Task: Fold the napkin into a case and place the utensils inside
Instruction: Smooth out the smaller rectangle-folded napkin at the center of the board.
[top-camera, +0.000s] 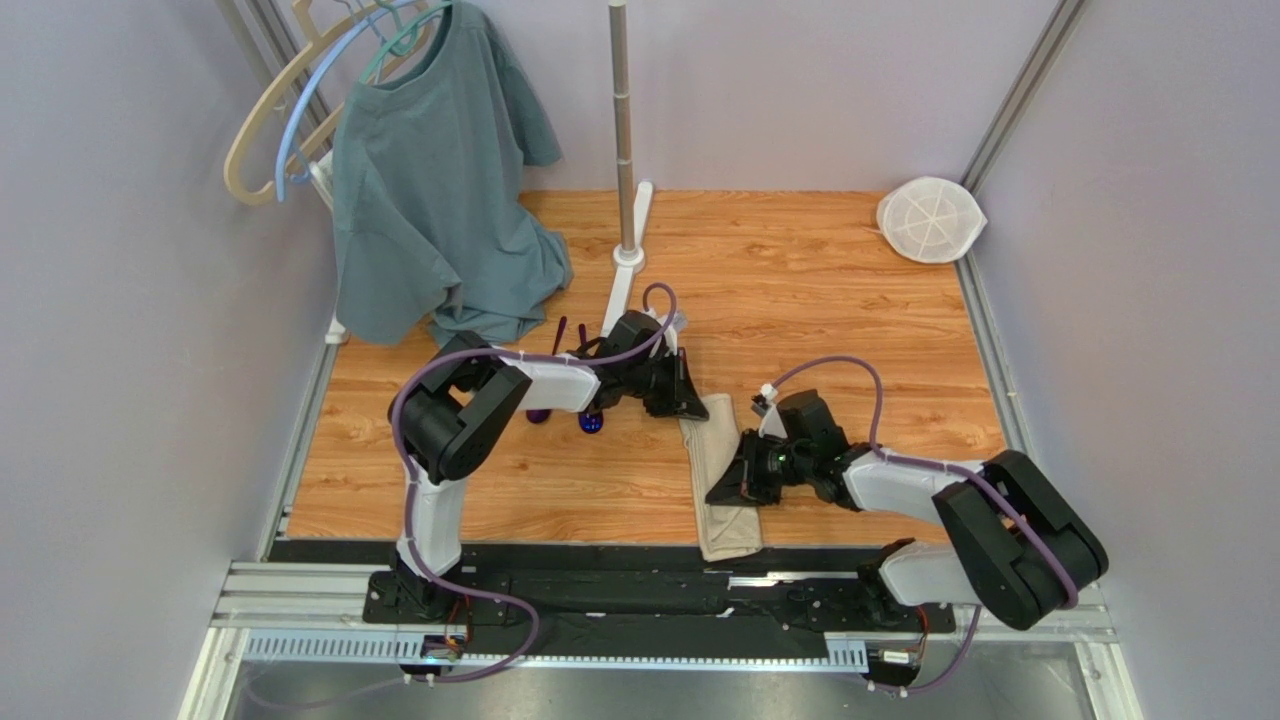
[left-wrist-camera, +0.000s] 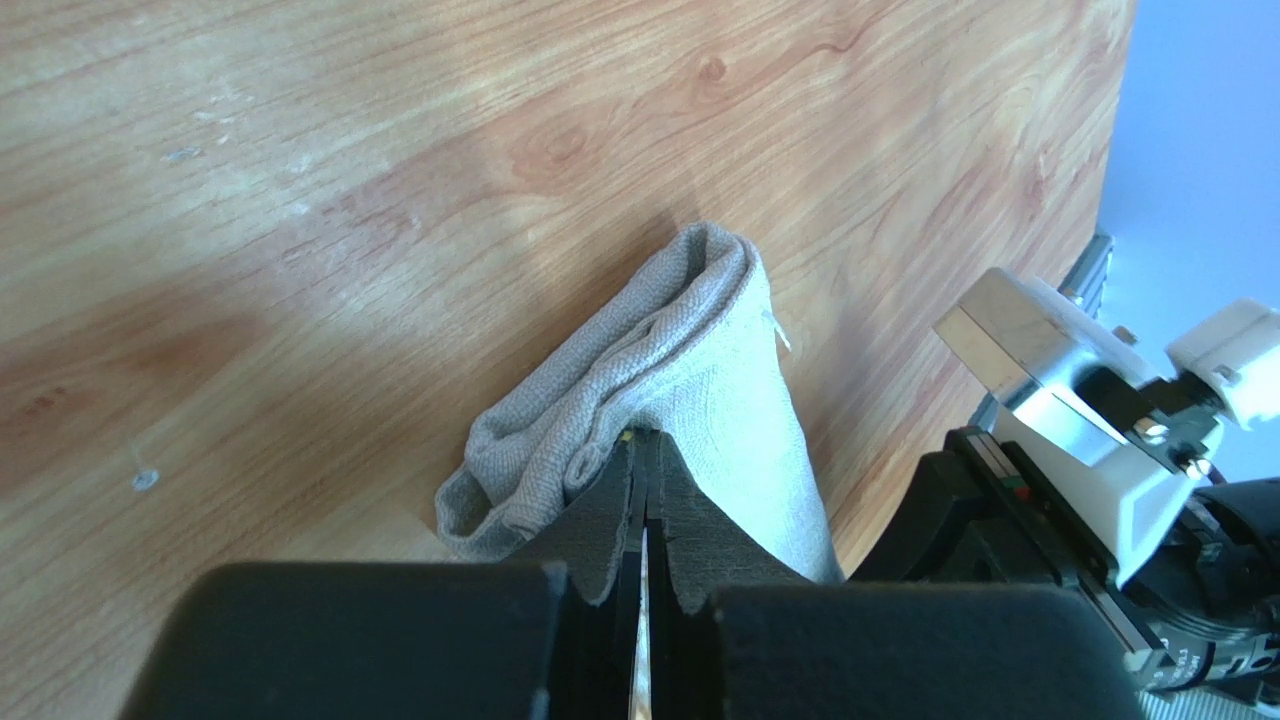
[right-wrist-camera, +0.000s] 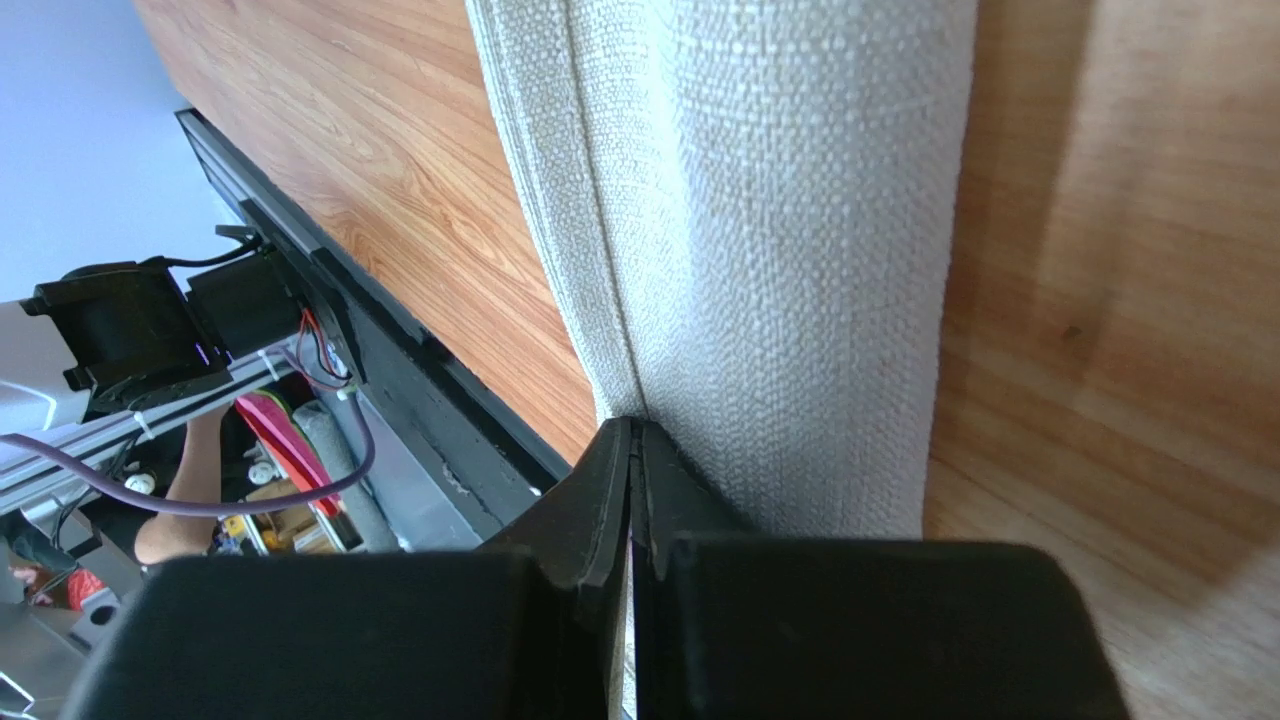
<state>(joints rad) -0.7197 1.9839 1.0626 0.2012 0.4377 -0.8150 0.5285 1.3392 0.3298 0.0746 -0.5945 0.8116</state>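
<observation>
The napkin (top-camera: 718, 477) lies folded into a narrow beige strip on the wooden table (top-camera: 842, 300), running from mid-table toward the near edge. My left gripper (top-camera: 694, 408) is at its far end, jaws shut on a cloth edge. In the left wrist view the folded napkin (left-wrist-camera: 676, 345) bunches up just past the left gripper (left-wrist-camera: 646, 440). My right gripper (top-camera: 724, 491) is shut on the strip's long edge near its middle. In the right wrist view the napkin (right-wrist-camera: 781, 225) runs up the middle of the frame past the right gripper (right-wrist-camera: 631, 429). Two purple spoons (top-camera: 589, 425) lie under the left arm, partly hidden.
A grey-green T-shirt (top-camera: 436, 180) hangs on hangers at the back left, its hem on the table. A metal pole on a white stand (top-camera: 621, 135) rises behind the left arm. A white mesh disc (top-camera: 932, 219) sits at the back right. A black rail (top-camera: 631, 588) borders the near edge.
</observation>
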